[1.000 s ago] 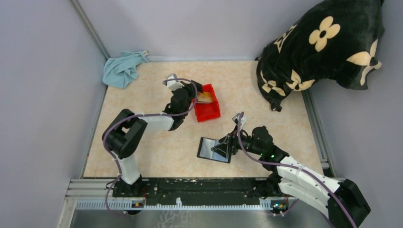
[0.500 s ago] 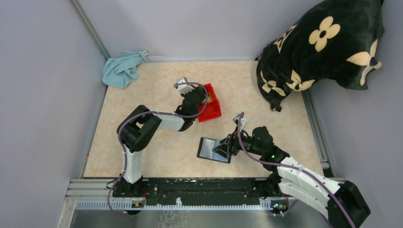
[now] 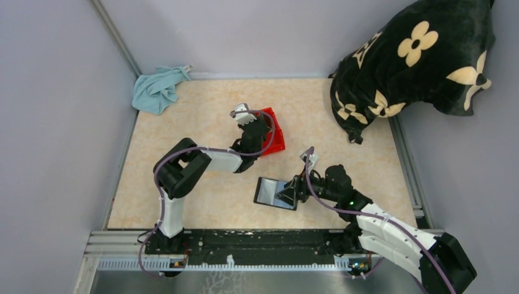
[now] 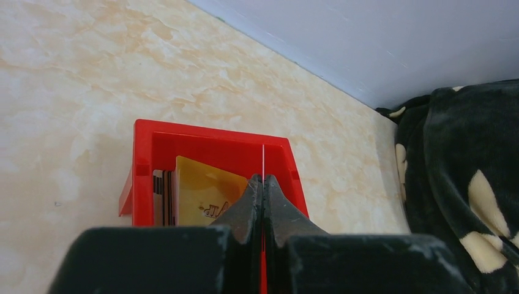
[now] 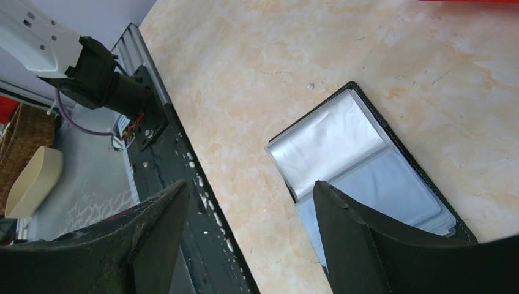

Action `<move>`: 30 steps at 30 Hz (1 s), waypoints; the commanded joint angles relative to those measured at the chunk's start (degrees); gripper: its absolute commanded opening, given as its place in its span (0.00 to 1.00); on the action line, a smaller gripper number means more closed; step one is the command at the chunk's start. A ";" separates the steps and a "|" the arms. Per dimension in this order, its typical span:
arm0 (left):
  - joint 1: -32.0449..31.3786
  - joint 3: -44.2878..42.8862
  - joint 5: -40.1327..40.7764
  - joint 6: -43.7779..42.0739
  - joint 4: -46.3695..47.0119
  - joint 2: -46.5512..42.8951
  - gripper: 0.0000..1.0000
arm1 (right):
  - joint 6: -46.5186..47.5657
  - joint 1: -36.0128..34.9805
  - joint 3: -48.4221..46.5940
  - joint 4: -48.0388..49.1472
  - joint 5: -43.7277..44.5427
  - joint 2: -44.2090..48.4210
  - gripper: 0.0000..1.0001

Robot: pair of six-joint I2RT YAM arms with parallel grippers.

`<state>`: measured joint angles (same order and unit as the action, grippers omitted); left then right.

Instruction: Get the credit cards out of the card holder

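1. The left arm [image 3: 205, 160] reaches across the beige surface [image 3: 183, 122] to the red bin [image 3: 276, 135]; its jaws hang over the bin's far side.
2. In the left wrist view the left jaws are clenched tip to tip on a credit card [image 4: 263, 160]; it is seen edge-on, as a thin pale line standing up from between the tips, above the bin's inside.
3. A tan card [image 4: 199, 190] leans inside the bin; just to its left, dark cards [image 4: 160, 197] stand on edge against the bin's wall.
4. The card holder [image 3: 271, 192] lies opened flat on the surface, towards the near edge and apart from the bin; its clear sleeves face up.
5. The right arm [image 3: 379, 223] stretches in from the near right; the right jaws are released and spread wide, over the holder's right part; in the right wrist view one finger overlaps the holder's edge, but I cannot tell whether it touches.
6. A blue cloth [image 3: 158, 89] lies crumpled in the far left corner; a black flowered cushion [image 3: 416, 61] sits at the far right, partly off the surface.
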<state>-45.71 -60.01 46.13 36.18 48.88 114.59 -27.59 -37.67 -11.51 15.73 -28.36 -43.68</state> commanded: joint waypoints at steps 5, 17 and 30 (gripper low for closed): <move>0.76 -3.34 2.22 1.83 -1.62 3.00 0.00 | -0.09 0.67 0.44 3.79 -1.25 0.73 0.74; 3.05 -4.49 -0.29 5.66 -5.44 4.83 0.02 | -0.08 1.18 0.52 7.00 -3.31 -3.42 0.73; 3.87 -3.53 -2.56 6.00 -7.45 3.14 0.38 | -0.09 1.62 0.55 7.60 -3.56 -4.87 0.74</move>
<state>-42.22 -63.29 43.75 41.80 43.92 118.34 -27.68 -36.56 -10.79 20.14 -31.20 -48.53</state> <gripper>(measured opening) 0.356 0.737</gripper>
